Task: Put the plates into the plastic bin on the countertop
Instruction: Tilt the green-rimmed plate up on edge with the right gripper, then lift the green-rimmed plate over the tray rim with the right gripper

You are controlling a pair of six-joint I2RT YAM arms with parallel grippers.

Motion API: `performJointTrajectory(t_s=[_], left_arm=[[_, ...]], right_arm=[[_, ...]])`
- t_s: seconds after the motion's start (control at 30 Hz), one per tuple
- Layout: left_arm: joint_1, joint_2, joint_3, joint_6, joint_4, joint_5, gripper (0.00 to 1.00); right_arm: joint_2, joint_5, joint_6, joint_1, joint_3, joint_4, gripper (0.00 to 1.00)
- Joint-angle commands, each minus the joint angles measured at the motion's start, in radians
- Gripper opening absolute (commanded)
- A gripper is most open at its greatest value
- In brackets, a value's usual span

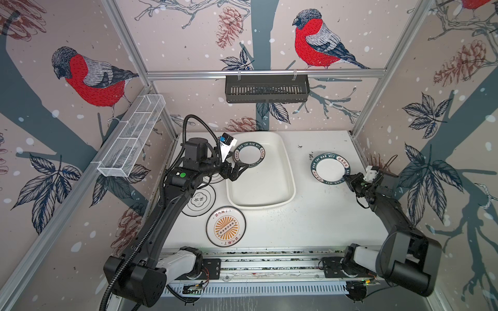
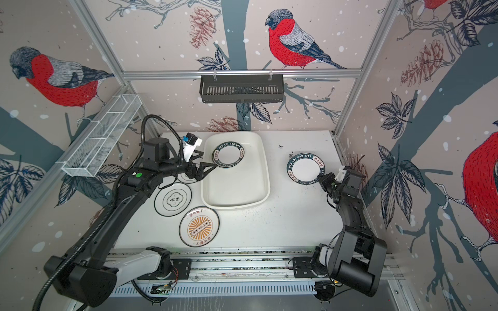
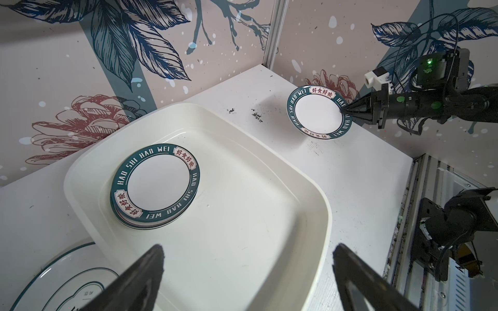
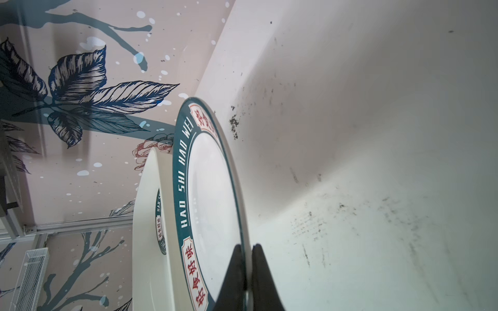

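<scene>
Nearest on the countertop (image 1: 310,220): one sunburst plate (image 1: 225,226), flat, face up. Just beyond, two more, both flat: black-rimmed plate (image 1: 199,200) with characters, and second black-rimmed plate (image 1: 213,180), mostly hidden under the left arm (image 1: 172,204). Then one plastic bin (image 1: 292,188), long axis running near to far, holding a stack of green-rimmed plates (image 1: 249,154) flat in its far left corner; number in the stack unclear. Above the bin's left rim: left gripper (image 1: 238,165), spread wide, empty. Right of the bin: one held green-rimmed plate (image 1: 330,168), tilted, face toward the bin, rim pinched by the right gripper (image 1: 345,176).
</scene>
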Motion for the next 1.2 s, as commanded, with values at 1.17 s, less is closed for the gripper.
performJointTrajectory(t_s=[1.17], left_arm=[[0.004, 0.024, 0.061, -0.036, 0.041, 0.02, 0.97]], right_arm=[[0.559, 0.255, 0.149, 0.782, 0.646, 0.137, 0.07]])
